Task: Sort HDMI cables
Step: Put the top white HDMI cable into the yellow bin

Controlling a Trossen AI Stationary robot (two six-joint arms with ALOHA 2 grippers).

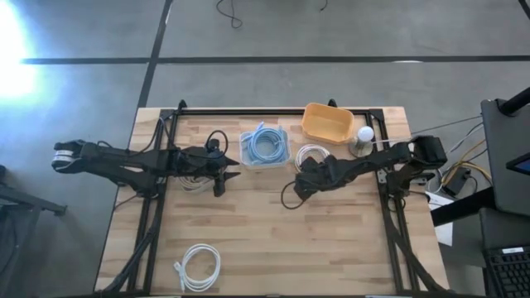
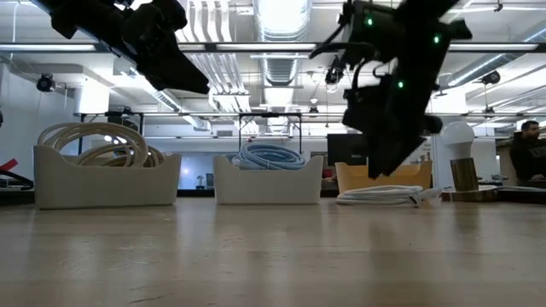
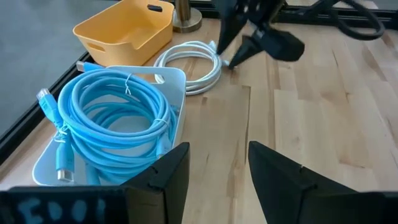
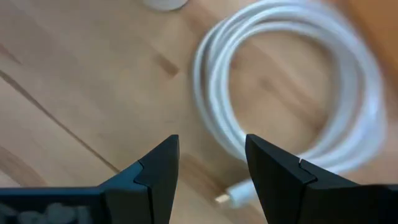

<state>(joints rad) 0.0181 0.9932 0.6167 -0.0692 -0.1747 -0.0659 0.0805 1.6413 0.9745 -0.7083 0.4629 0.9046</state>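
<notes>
Several light blue HDMI cables [image 1: 265,146] lie coiled in a white bin [image 3: 177,78] at the table's far middle. Beige coils [image 2: 94,141] fill a white bin [image 2: 107,179] to its left. One white coil [image 4: 292,87] lies flat on the table beside the yellow bin [image 1: 327,122]. Another white coil [image 1: 199,265] rests near the table's near edge. My left gripper [image 3: 217,168] is open and hovers just left of the blue bin. My right gripper [image 4: 211,155] is open above the table, close over the near side of the white coil [image 1: 310,155].
The yellow bin [image 3: 127,28] stands empty at the far edge. A small stand with a white ball [image 1: 365,135] sits to its right. Bare wood [image 1: 290,240] stretches across the near half of the table. A person [image 2: 527,153] shows in the room behind.
</notes>
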